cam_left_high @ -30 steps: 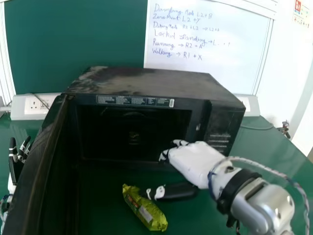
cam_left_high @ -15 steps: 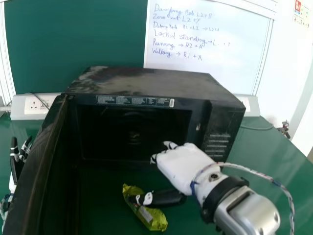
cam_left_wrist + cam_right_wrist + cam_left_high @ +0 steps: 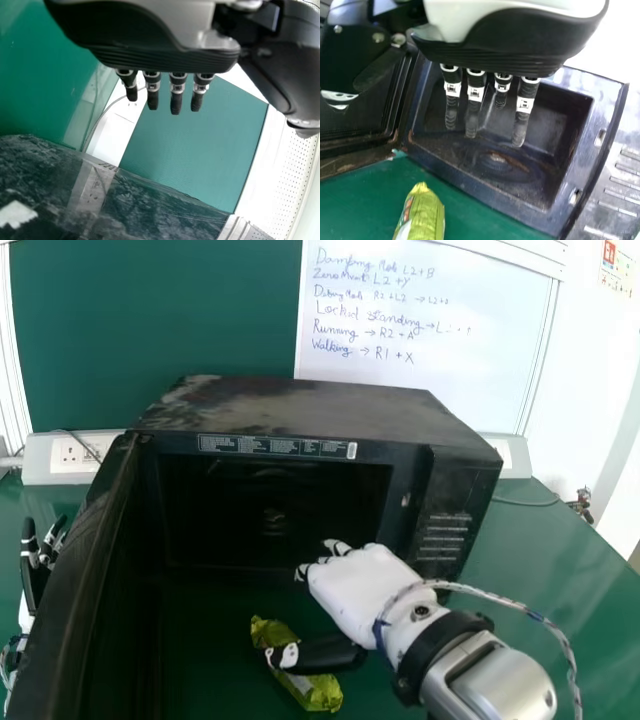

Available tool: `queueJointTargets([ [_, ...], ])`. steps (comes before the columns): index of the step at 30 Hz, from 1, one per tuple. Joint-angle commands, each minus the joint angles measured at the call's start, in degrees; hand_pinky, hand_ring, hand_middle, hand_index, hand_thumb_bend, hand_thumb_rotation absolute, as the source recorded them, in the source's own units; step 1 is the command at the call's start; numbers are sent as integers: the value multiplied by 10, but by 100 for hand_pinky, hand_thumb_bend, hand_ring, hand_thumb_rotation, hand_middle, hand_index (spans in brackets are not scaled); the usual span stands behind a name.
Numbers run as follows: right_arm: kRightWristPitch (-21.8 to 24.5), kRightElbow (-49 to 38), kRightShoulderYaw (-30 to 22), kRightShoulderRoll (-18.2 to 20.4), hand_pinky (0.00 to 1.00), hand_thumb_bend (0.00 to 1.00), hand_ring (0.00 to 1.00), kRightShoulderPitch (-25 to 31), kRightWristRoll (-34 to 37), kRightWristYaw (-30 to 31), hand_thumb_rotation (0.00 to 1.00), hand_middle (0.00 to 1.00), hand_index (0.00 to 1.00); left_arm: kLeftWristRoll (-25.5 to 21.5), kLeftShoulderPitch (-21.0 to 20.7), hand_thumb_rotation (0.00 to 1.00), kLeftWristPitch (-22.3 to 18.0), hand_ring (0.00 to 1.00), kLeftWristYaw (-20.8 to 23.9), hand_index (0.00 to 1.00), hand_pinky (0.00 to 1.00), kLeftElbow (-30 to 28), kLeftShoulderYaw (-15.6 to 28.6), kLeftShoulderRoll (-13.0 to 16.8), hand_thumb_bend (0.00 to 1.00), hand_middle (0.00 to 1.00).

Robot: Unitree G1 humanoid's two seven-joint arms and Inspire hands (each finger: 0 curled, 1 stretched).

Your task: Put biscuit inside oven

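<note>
On the green table (image 3: 520, 580), outside the oven (image 3: 320, 405) and in front of its opening, lies the biscuit packet (image 3: 322, 695); shiny yellow-green wrapper, creased, long and narrow, pale patch on its face; it lies at a slant, to the right of the open door (image 3: 70, 600).

My right hand (image 3: 355, 585) is over the table by the opening, back of the hand up, white shell, black thumb (image 3: 325, 653) out across the packet; fingers (image 3: 472, 115) straight and slightly apart, nothing pinched; can't tell if the thumb touches the wrapper or sits just above it.

Head view gives both packet ends, the thumb crossing its middle, the oven's scuffed top and the whiteboard (image 3: 430, 390) behind; right wrist view gives one crimped end up close, plus red-orange print along the side; it also looks into the cavity, with a round hub (image 3: 496, 158) and brownish marks on the oven floor, slots (image 3: 575, 196) in the front frame, vent slits on the casing next to it.

My left hand (image 3: 33, 580) is on the far side of the door, at the head view's left edge; fingers straight, spread a little, holding nothing.
</note>
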Motion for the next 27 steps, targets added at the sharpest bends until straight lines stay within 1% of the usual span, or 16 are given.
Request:
queueJointTargets([
  [1, -10, 9, -6, 11, 69, 100, 80, 10, -5, 2, 59, 82, 83, -1, 2, 60, 4, 88, 2, 92, 83, -9, 0, -2, 95, 89],
  [5, -22, 22, -7, 25, 71, 100, 81, 22, -8, -2, 58, 83, 84, -3, 1, 60, 5, 87, 4, 92, 82, -9, 3, -1, 96, 88],
  [12, -47, 48, -3, 38, 71, 100, 81, 29, -31, -9, 51, 83, 83, -1, 1, 61, 9, 87, 3, 92, 82, -9, 5, 5, 95, 89],
  [13, -53, 52, -1, 38, 69, 100, 79, 29, -35, -10, 50, 81, 83, -1, 1, 61, 9, 87, 4, 92, 82, -10, 5, 5, 95, 88],
  [17, -78, 66, 0, 36, 53, 100, 63, 34, -35, -26, 45, 70, 78, -5, 2, 60, 12, 87, 3, 92, 82, -12, 7, 4, 95, 88],
  [18, -80, 69, -1, 38, 51, 100, 62, 36, -36, -28, 44, 69, 78, -6, 2, 60, 13, 87, 3, 92, 82, -12, 8, 5, 95, 88],
  [20, -84, 75, -1, 40, 50, 100, 61, 39, -36, -30, 42, 68, 77, -6, 2, 60, 13, 87, 2, 92, 82, -12, 9, 5, 95, 88],
  [24, -88, 89, -1, 44, 53, 100, 63, 41, -39, -27, 40, 69, 77, -6, 1, 60, 11, 87, 0, 92, 81, -11, 11, 5, 95, 88],
  [27, -90, 99, 0, 46, 51, 100, 61, 43, -43, -30, 38, 69, 77, -8, 1, 60, 14, 87, -1, 92, 81, -13, 12, 6, 94, 88],
])
